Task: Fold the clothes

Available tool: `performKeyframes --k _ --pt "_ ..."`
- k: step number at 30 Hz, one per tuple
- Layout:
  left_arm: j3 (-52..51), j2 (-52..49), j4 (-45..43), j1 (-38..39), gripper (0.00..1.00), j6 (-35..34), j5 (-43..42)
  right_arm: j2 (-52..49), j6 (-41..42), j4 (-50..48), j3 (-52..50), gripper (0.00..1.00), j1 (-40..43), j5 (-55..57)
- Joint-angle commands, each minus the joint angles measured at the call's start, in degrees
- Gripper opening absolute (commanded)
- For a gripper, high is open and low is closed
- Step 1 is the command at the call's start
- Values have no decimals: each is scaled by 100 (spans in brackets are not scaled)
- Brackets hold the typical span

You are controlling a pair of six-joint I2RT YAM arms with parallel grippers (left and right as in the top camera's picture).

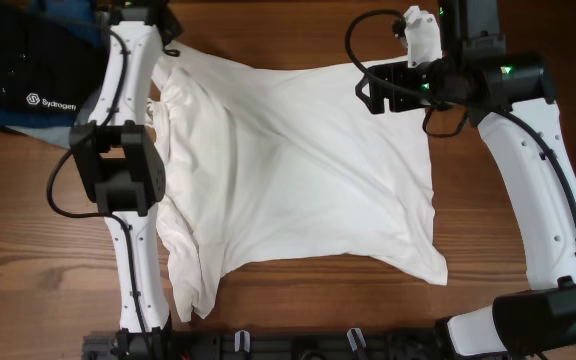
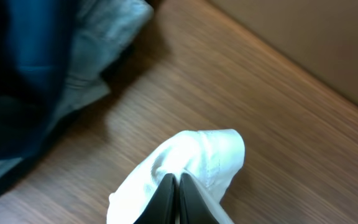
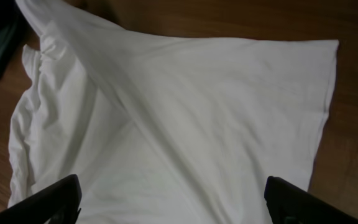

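My left jaws pinch the far left corner of the white garment; my right jaws, released, hang over its far right corner, the cloth spreading leftward and nearer.

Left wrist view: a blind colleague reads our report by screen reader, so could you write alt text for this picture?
The left gripper, shut, pinches a bunched corner of the white garment at bottom centre, with the wooden table behind it. Dark blue and pale grey-blue cloth lies heaped at upper left.
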State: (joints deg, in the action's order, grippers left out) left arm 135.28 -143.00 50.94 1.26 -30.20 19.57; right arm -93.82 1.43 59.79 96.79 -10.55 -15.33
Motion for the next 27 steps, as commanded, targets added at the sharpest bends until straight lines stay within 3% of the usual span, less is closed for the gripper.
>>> performKeyframes --k 1,11,17,20,22,24,27 --pt "125 205 98 -74 4 -87 -116 -269 372 -61 114 100 227 173" --pt "125 205 402 42 4 144 -354 -1602 435 -256 114 100 1283 -496" --pt "125 203 616 275 4 144 -369 -2612 -444 -494 114 100 1587 -717" --pt "125 203 610 402 4 142 -369 -2883 -404 -890 116 98 1582 -660" --pt "125 205 636 483 4 142 -369 -3036 -315 -1250 116 83 1582 -710" --pt "125 203 636 544 4 142 -369 -3123 -686 -1779 116 73 1569 -769" --pt "125 203 634 632 4 142 -369 -3123 -704 -2662 162 73 1499 -214"
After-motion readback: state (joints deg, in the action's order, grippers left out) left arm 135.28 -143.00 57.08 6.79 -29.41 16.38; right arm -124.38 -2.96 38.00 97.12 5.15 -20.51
